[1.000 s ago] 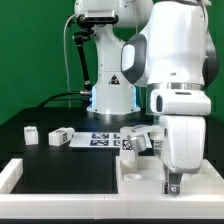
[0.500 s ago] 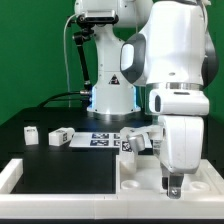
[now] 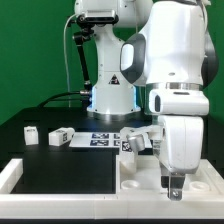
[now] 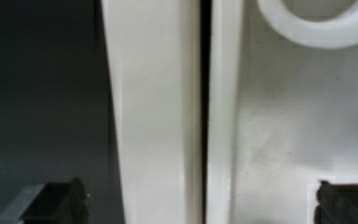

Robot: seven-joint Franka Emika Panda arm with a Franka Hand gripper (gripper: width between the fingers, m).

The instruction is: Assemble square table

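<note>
Black surface (image 3: 60, 165): 1 slab (image 3: 140, 172), 2 legs (image 3: 30, 132) (image 3: 58, 136) aside.

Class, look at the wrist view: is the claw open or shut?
Open: the claw shows both dark fingertips standing wide apart.

White Panda arm (image 3: 170, 60) folded forward, wrist pointing straight down, jaws spread wide, fingertips (image 4: 55, 200) well apart
</note>
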